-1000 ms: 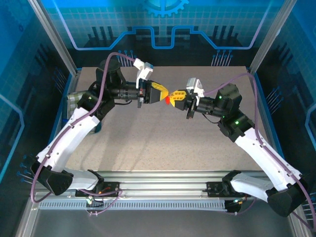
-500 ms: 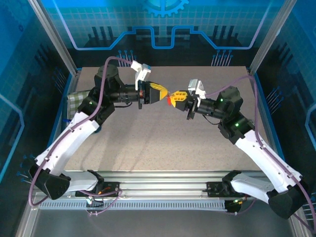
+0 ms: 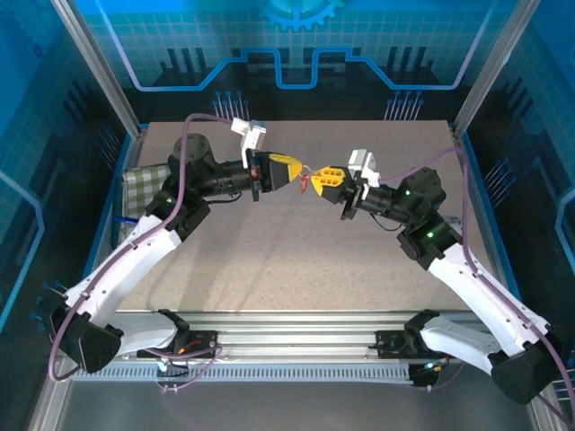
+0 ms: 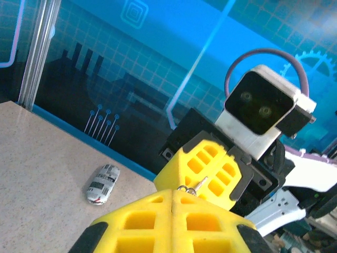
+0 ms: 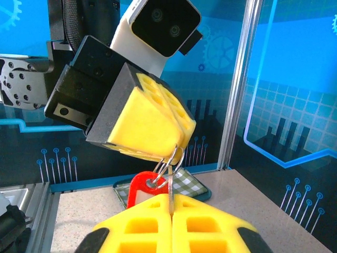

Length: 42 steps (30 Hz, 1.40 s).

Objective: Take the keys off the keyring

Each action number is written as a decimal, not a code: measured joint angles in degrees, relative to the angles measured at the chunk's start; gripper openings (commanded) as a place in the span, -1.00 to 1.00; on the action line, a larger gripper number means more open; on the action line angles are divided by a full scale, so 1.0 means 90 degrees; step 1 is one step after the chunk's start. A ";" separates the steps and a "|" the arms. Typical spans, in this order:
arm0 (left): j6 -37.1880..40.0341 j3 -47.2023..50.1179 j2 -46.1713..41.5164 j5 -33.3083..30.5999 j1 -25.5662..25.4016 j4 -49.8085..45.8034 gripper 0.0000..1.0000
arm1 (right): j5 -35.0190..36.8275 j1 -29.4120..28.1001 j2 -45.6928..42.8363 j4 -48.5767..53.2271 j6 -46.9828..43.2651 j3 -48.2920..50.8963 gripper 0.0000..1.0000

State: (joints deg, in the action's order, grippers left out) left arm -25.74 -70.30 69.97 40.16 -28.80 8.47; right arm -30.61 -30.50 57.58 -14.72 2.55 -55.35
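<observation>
Right wrist red tag point(image 5: 141, 191), left wrist keys point(image 4: 196, 184)

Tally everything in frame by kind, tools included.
tools: 2 (left tool, right tool)
keyring: 1
key: 1 that I can make out
red tag: 1
checkered cloth: 1
small silver item: 1
Total: 7

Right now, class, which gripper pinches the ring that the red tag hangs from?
The left gripper: the ring loops from its tips with the red tag dangling below, whereas the right gripper clamps a thin metal key.
</observation>
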 measured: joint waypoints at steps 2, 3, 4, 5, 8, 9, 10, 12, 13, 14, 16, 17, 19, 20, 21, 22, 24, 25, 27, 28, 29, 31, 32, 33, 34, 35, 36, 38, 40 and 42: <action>-0.0221 0.0121 -0.0034 -0.0061 0.0002 0.0209 -1.00 | 0.0056 -0.0049 -0.0019 -0.0019 -0.0051 0.0029 -1.00; -0.0325 0.0155 -0.0044 -0.0092 0.0002 0.0296 -1.00 | 0.0100 -0.0092 -0.0039 -0.0027 -0.0100 0.0046 -1.00; -0.0393 0.0172 -0.0046 -0.0112 0.0002 0.0345 -1.00 | 0.0158 -0.0126 -0.0058 -0.0036 -0.0143 0.0066 -1.00; -0.0491 0.0187 -0.0046 -0.0153 0.0002 0.0420 -1.00 | 0.0226 -0.0182 -0.0083 -0.0034 -0.0211 0.0083 -1.00; -0.0670 0.0211 -0.0056 -0.0449 0.0075 0.0551 -1.00 | 0.0425 -0.0420 -0.0209 0.0005 -0.0563 0.0134 -1.00; -0.0724 0.0211 -0.0066 -0.0542 0.0112 0.0590 -1.00 | 0.0566 -0.0578 -0.0267 0.0036 -0.0738 0.0136 -1.00; -0.0780 0.0211 -0.0070 -0.0610 0.0138 0.0617 -1.00 | 0.0656 -0.0712 -0.0306 0.0063 -0.0882 0.0136 -1.00; -0.0845 0.0216 -0.0087 -0.0712 0.0146 0.0665 -1.00 | 0.0908 -0.1005 -0.0362 0.0153 -0.1224 0.0136 -1.00; -0.0872 0.0223 -0.0095 -0.0746 0.0146 0.0685 -1.00 | 0.1018 -0.1117 -0.0364 0.0189 -0.1358 0.0136 -1.00; -0.0886 0.0236 -0.0104 -0.0767 0.0146 0.0699 -1.00 | 0.1093 -0.1183 -0.0359 0.0209 -0.1452 0.0136 -1.00; -0.0940 0.0248 -0.0117 -0.0777 0.0146 0.0714 -0.91 | 0.1236 -0.1236 -0.0342 0.0274 -0.1591 0.0136 -1.00; -0.0940 0.0248 -0.0117 -0.0784 0.0146 0.0712 -0.58 | 0.1297 -0.1236 -0.0330 0.0291 -0.1634 0.0136 -1.00; -0.0937 0.0255 -0.0134 -0.0789 0.0163 0.0682 -0.24 | 0.1362 -0.1234 -0.0318 0.0328 -0.1676 0.0134 -1.00; -0.0950 0.0265 -0.0153 -0.0770 0.0180 0.0648 -0.14 | 0.1367 -0.1231 -0.0313 0.0386 -0.1685 0.0124 -1.00; -0.0964 0.0289 -0.0180 -0.0746 0.0214 0.0644 -0.07 | 0.1358 -0.1229 -0.0301 0.0447 -0.1698 0.0102 -1.00; -0.0959 0.0306 -0.0211 -0.0661 0.0265 0.0595 0.00 | 0.1341 -0.1217 -0.0279 0.0534 -0.1698 0.0058 -1.00; -0.0923 0.0318 -0.0270 -0.0488 0.0381 0.0539 0.10 | 0.1243 -0.1139 -0.0223 0.0661 -0.1666 -0.0041 -1.00; -0.0889 0.0318 -0.0296 -0.0398 0.0442 0.0498 0.19 | 0.1146 -0.1052 -0.0192 0.0724 -0.1617 -0.0100 -1.00; -0.0792 0.0318 -0.0359 -0.0177 0.0525 0.0369 0.24 | 0.0930 -0.0801 -0.0138 0.0828 -0.1474 -0.0197 -1.00; -0.0753 0.0318 -0.0376 -0.0095 0.0539 0.0308 0.26 | 0.0814 -0.0699 -0.0119 0.0860 -0.1404 -0.0231 -1.00; -0.0692 0.0318 -0.0403 -0.0010 0.0556 0.0216 0.27 | 0.0719 -0.0605 -0.0104 0.0884 -0.1333 -0.0257 -1.00; -0.0532 0.0316 -0.0440 0.0204 0.0559 0.0012 0.30 | 0.0495 -0.0415 -0.0075 0.0954 -0.1149 -0.0306 -1.00; -0.0452 0.0313 -0.0447 0.0321 0.0559 -0.0085 0.33 | 0.0423 -0.0372 -0.0061 0.0979 -0.1100 -0.0321 -1.00; -0.0401 0.0301 -0.0449 0.0444 0.0556 -0.0199 0.36 | 0.0340 -0.0328 -0.0046 0.0993 -0.1035 -0.0338 -1.00; -0.0323 0.0284 -0.0444 0.0546 0.0559 -0.0304 0.38 | 0.0265 -0.0289 -0.0029 0.1030 -0.0976 -0.0357 -1.00; -0.0279 0.0274 -0.0444 0.0636 0.0559 -0.0374 0.38 | 0.0182 -0.0260 -0.0010 0.1035 -0.0935 -0.0367 -1.00; -0.0238 0.0255 -0.0442 0.0721 0.0559 -0.0461 0.38 | 0.0117 -0.0236 0.0007 0.1042 -0.0874 -0.0376 -1.00; -0.0168 0.0243 -0.0425 0.0848 0.0556 -0.0525 0.39 | 0.0002 -0.0197 0.0041 0.1044 -0.0787 -0.0389 -1.00; -0.0134 0.0236 -0.0386 0.0964 0.0556 -0.0544 0.40 | -0.0129 -0.0180 0.0085 0.1042 -0.0704 -0.0406 -1.00; -0.0124 0.0189 -0.0308 0.1049 0.0556 -0.0583 0.41 | -0.0223 -0.0172 0.0134 0.1071 -0.0653 -0.0444 -1.00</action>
State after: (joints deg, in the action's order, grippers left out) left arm -26.85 -68.60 67.20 49.60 -23.79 3.22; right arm -32.62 -32.05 58.78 -5.08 -3.33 -59.35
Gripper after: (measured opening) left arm 0.700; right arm 0.034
